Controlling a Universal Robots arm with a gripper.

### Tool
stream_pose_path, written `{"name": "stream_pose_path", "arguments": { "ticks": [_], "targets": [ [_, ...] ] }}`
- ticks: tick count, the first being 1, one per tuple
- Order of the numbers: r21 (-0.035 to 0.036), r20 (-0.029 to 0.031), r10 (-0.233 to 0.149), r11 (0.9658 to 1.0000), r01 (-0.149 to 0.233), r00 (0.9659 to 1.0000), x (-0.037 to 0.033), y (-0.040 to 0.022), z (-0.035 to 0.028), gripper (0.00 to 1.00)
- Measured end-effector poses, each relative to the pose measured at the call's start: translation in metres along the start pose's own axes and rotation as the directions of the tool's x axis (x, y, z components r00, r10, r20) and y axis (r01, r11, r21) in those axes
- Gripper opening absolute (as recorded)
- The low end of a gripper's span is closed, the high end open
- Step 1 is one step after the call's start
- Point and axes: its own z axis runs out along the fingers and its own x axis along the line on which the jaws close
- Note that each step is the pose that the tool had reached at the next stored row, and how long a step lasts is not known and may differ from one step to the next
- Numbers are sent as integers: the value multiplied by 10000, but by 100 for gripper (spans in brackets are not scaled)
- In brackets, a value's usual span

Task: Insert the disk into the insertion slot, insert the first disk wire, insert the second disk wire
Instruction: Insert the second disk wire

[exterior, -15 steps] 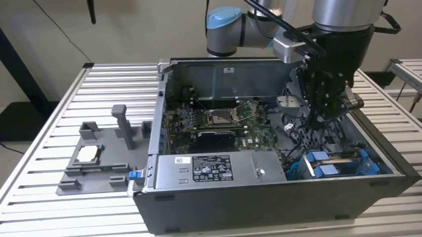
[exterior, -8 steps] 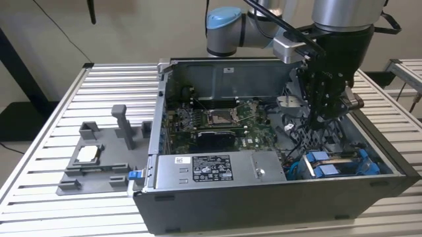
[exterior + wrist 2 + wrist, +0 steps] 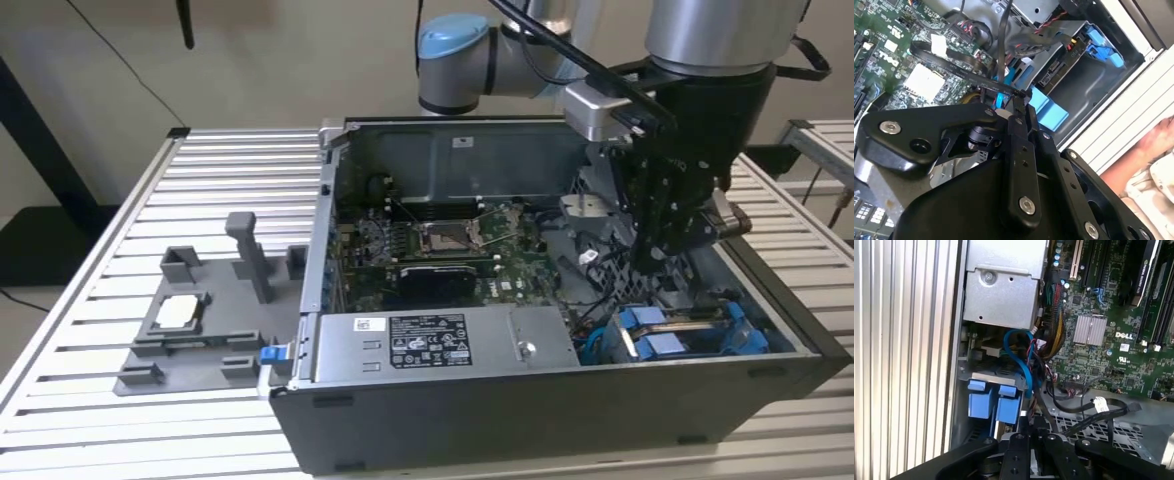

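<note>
Blue plastic caddy tabs marked the disk [image 3: 683, 335], seated in the dark grey sheet-metal insertion slot [image 3: 1004, 376] at a corner of the open computer case [image 3: 534, 425], beside the boxy silver power supply [image 3: 441, 342]. Black end effector [image 3: 1023, 96] hung inside the case near the disk, clenched on a flat black wire [image 3: 954, 65]. Loose cables crowded it and the case wall stood close. Ribbed aluminium worktop [image 3: 200, 170] lay open around the case.
</note>
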Motion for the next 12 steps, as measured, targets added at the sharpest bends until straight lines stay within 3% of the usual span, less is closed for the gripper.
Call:
{"name": "stream_pose_path", "arguments": {
  "ticks": [2, 8, 12],
  "targets": [
    [8, 103, 12, 10000, -12, 9999, 38, -10, 17, 16],
    [48, 509, 60, 10000, -63, 9987, 154, -29, 56, 16],
    [-159, 625, 66, 9999, -56, 9980, 237, -43, 72, 16]
  ]
}}
